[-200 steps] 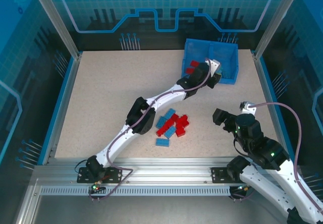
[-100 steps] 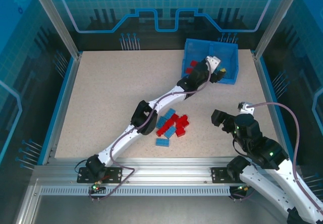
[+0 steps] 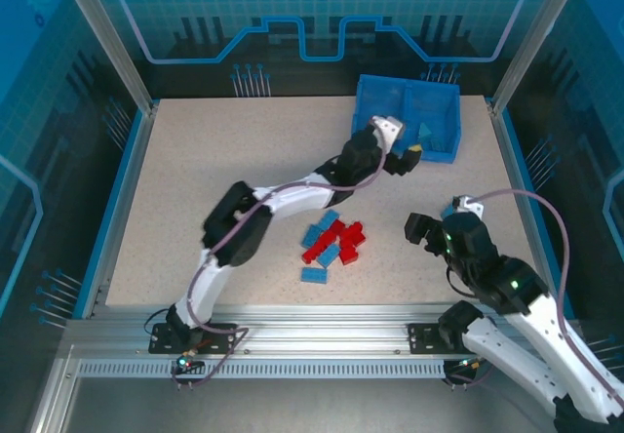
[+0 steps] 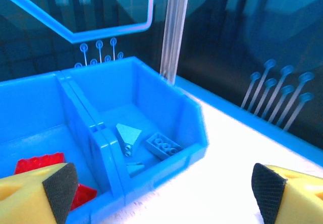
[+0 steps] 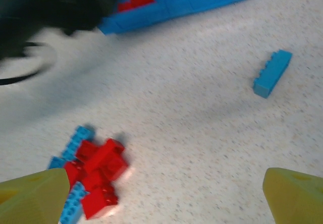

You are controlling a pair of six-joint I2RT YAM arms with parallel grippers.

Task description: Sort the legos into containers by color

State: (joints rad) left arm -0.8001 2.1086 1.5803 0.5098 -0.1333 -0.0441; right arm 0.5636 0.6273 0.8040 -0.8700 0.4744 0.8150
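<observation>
ahead of the left claw (image 4: 164, 186), one bin (image 4: 194, 128) with two compartments (image 4: 35, 138) holds three light blue legos (image 4: 164, 146) and two visible red legos (image 4: 40, 162).

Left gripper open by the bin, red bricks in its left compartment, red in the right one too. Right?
Not quite. The right compartment holds light blue bricks, not red; the left wrist view shows it. The rest stands: left gripper open by the bin, red bricks in the left compartment.

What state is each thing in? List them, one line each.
Left gripper: jaws open, empty.
Right gripper: jaws open, empty, over the table.
Bin: upright, red bricks in left compartment, light blue bricks in right.
Pile: mixed red and blue, unsorted on the table.
Lone blue brick: on the table, apart from the pile.
</observation>
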